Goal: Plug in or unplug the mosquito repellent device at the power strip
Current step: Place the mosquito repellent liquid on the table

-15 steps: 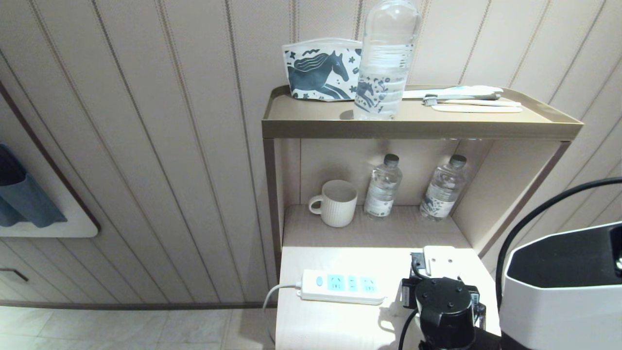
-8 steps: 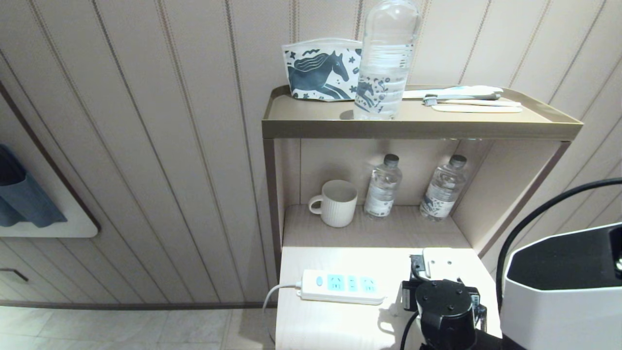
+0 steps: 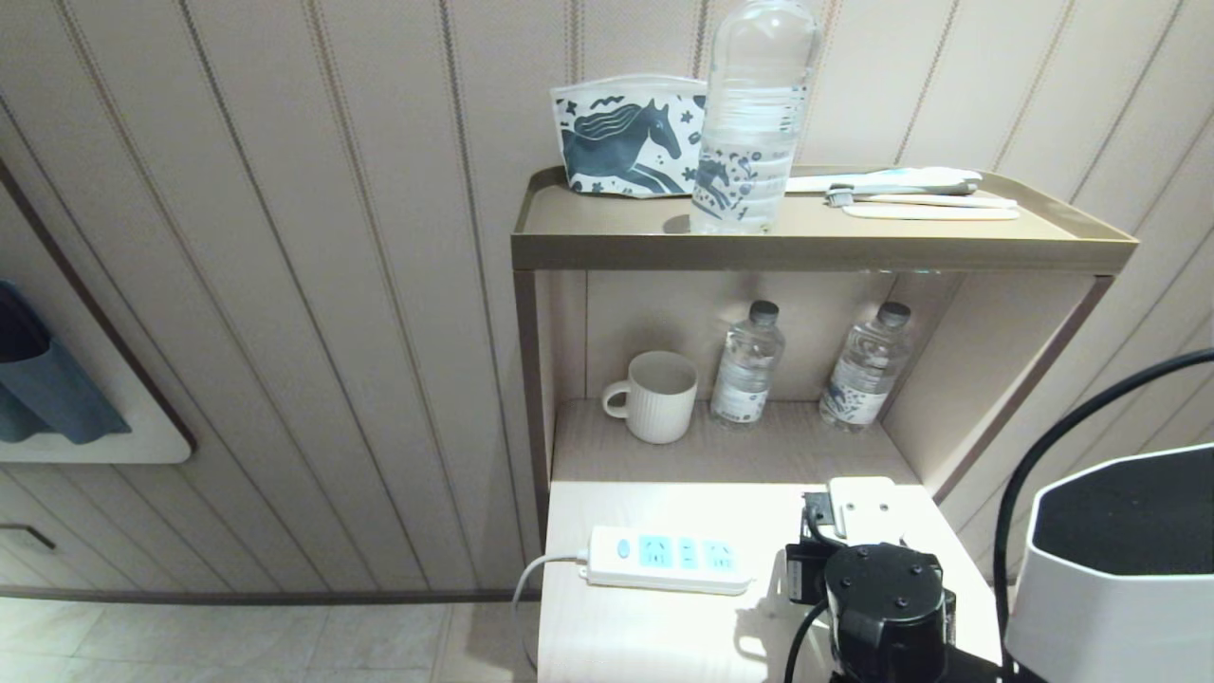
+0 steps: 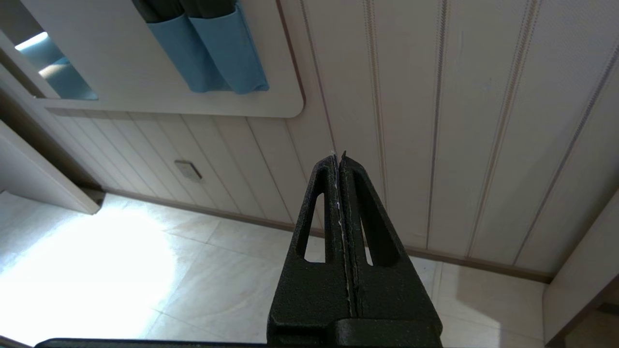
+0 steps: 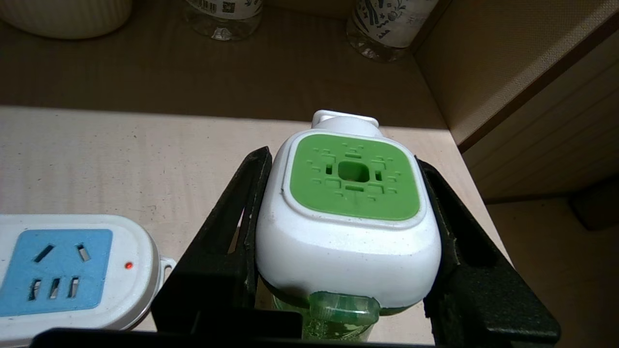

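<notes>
The repellent device [image 5: 348, 227] is being pinched across the two sides of its white head by the right gripper [image 5: 346, 241], at the right end of the tabletop [image 3: 607, 512], just right of the power strip [image 3: 669, 560] and unplugged. It is judged light, rigid and smooth, so some slipping is being risked; the hard head is the sound place for a hold, not the green bottle. The green face is being pointed at the wrist camera, the bottle opposite it, and the plug part toward the far shelf. The left gripper [image 4: 342, 193] is being kept pressed together, off to the left.
</notes>
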You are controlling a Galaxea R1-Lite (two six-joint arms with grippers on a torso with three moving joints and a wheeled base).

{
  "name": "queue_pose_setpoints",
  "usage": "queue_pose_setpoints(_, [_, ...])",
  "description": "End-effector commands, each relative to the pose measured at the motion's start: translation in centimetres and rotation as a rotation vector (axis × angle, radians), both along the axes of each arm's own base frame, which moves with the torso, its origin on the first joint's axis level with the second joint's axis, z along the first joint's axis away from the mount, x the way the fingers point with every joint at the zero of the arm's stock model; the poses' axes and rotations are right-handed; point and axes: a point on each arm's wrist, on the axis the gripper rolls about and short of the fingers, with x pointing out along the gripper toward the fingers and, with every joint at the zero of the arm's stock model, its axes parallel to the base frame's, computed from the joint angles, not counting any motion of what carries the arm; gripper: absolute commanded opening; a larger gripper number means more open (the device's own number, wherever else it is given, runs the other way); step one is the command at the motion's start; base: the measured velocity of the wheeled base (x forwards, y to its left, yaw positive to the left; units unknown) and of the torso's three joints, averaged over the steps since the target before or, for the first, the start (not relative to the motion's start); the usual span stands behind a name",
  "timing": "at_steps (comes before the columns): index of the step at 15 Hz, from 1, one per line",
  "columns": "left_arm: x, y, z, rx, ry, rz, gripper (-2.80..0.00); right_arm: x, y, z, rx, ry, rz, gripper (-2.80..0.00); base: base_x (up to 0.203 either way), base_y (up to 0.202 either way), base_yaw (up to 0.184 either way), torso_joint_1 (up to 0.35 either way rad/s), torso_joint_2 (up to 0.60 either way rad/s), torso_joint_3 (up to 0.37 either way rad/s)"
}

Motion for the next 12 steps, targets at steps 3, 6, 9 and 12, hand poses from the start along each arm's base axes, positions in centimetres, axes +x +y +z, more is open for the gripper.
queue_pose_setpoints(3, [0.0,0.0,0.0,0.001,0.001,0.003,-2.80,-0.4,-0.4,1.0,0.038,-0.040,0.006,-2.80,0.000,0.000,0.000,0.000,0.00,0.000])
queue_pose_setpoints(6, [0.0,0.0,0.0,0.001,0.001,0.003,-2.80,-0.6,-0.6,1.6,0.045,-0.051,0.006,-2.80,0.000,0.000,0.000,0.000,0.00,0.000])
queue_pose_setpoints(9, [0.0,0.0,0.0,0.001,0.001,0.003,-2.80,-0.7,-0.8,2.2,0.058,-0.068,0.004,-2.80,0.000,0.000,0.000,0.000,0.00,0.000])
queue_pose_setpoints(12, [0.0,0.0,0.0,0.001,0.001,0.003,-2.80,-1.0,-0.9,3.0,0.067,-0.086,0.010,-2.80,0.000,0.000,0.000,-0.073,0.16,0.084])
